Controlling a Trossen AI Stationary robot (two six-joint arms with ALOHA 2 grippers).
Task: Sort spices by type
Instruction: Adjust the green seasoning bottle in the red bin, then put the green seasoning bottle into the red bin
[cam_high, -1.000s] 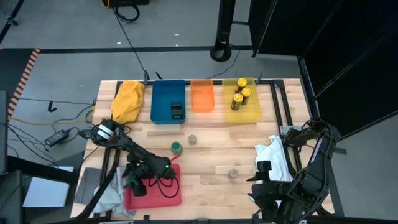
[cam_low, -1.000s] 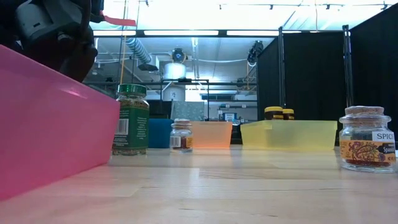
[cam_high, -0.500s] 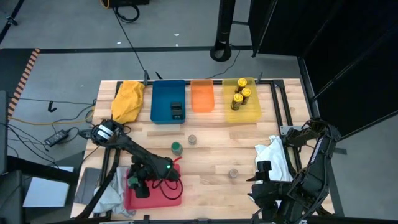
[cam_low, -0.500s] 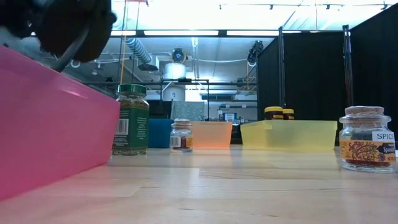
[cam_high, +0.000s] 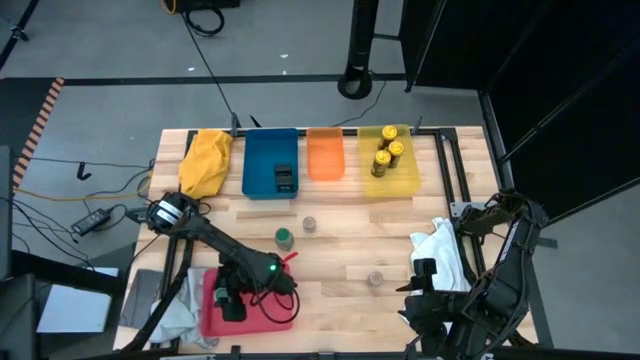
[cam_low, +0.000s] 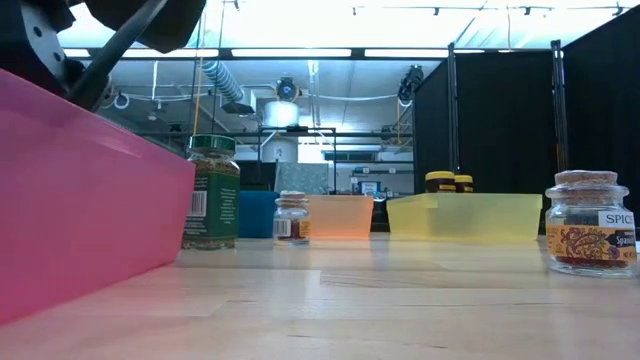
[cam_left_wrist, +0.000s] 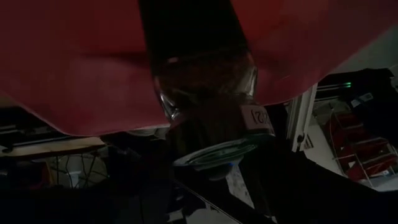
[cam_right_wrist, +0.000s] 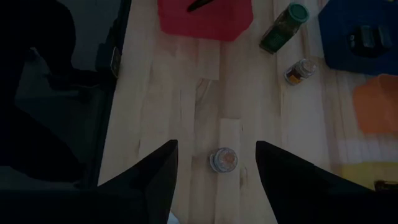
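My left gripper hangs over the red tray at the near left, shut on a glass jar of dark spice. My right gripper waits open, high over the near right, above a small grey-topped jar standing on its base. A green-lidded jar and a tiny jar stand mid-table. Yellow-lidded jars stand in the yellow tray, and black boxes lie in the blue tray. My left gripper has the glass jar between its fingers, but they are dark in the wrist view and the place of contact does not show. The jar is tilted, its round lid toward the wrist and its dark base end toward the red tray.
An orange tray stands between the blue and yellow ones at the far edge. A yellow cloth lies far left, a white cloth at the right. The red tray's wall fills the low view's left. Bare wood lies mid-table.
My left gripper has risen over the red tray and drifted a little toward the table's near right, tipping as it went, the jar still in it. My right arm has kept still.
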